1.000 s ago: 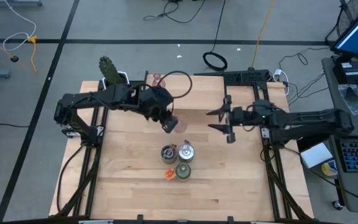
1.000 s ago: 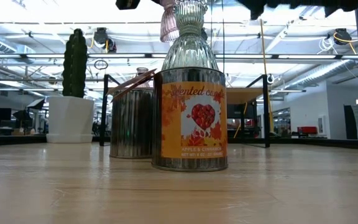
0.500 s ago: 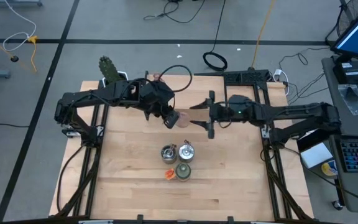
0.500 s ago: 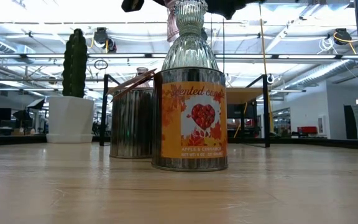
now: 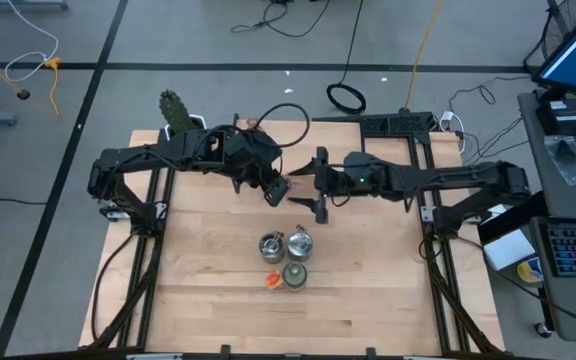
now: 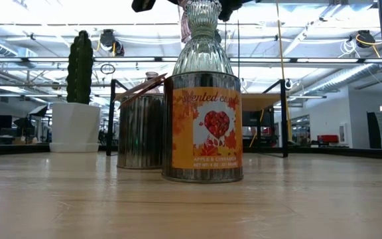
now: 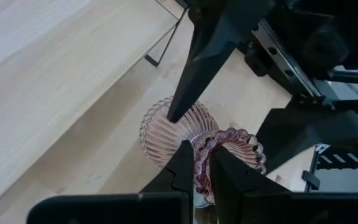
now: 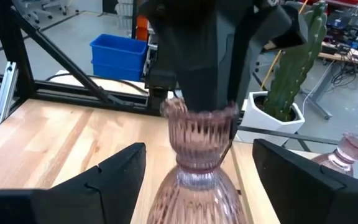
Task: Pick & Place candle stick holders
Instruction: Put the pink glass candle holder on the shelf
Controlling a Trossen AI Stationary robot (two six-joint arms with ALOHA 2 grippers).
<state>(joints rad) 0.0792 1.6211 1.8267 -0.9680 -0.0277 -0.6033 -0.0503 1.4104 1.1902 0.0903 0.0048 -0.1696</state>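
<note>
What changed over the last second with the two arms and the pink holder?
The right gripper swept across the table toward the left arm, its fingers spreading, and now straddles the pink glass holder without gripping it. The left gripper shifted slightly toward the table's far edge, shut on that holder's rim. The cluster of holders, the cactus pot and the second pink holder stayed put.
</note>
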